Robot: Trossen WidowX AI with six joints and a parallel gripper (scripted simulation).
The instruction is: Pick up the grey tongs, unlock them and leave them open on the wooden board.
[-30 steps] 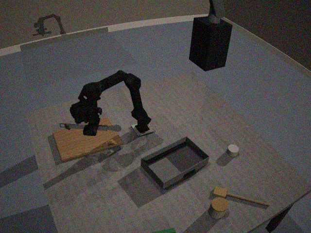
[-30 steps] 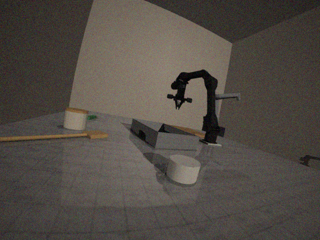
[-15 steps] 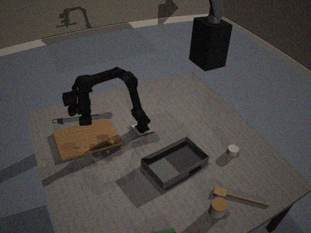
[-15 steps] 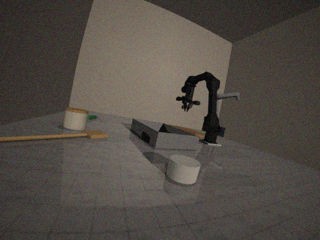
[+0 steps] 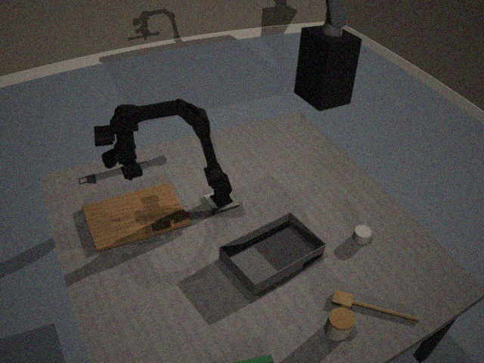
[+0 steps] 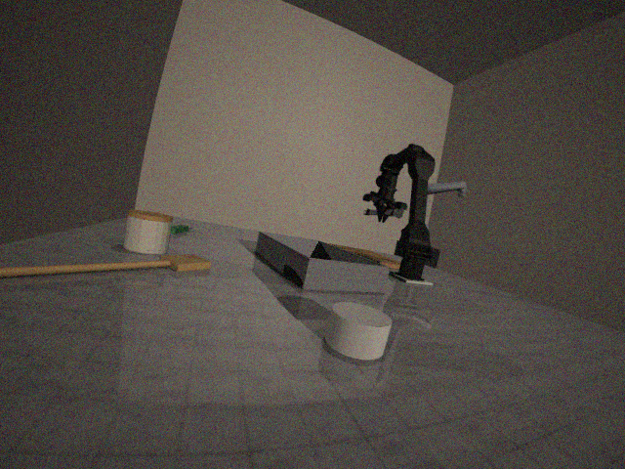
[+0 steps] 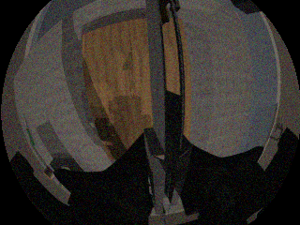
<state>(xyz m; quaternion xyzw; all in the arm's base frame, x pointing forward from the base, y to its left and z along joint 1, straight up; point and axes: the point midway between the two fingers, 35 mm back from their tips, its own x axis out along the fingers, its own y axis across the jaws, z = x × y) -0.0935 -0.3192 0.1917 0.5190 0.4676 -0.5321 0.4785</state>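
Observation:
My gripper [image 5: 131, 172] [image 6: 382, 217] [image 7: 157, 134] is shut on the grey tongs [image 5: 109, 173] [image 7: 157, 70] and holds them in the air, roughly level. In the wrist view their two arms run close side by side up the picture, with a narrow gap between them. Whether the lock near the hinge is on cannot be told. The wooden board [image 5: 117, 222] [image 7: 112, 56] lies on the table and shows below the tongs in the wrist view. The roasting tin [image 5: 275, 276] [image 6: 343, 277] stands apart from the board with nothing resting across it.
A white round block [image 5: 362, 234] [image 6: 360, 333] stands beyond the tin. A wooden-headed tool [image 5: 342, 298] [image 6: 187, 263] lies near a wooden-lidded jar [image 5: 338, 331] [image 6: 145, 236]. A green object [image 5: 255, 359] [image 6: 179, 230] is at the table's side. My arm's base stands near the board's corner.

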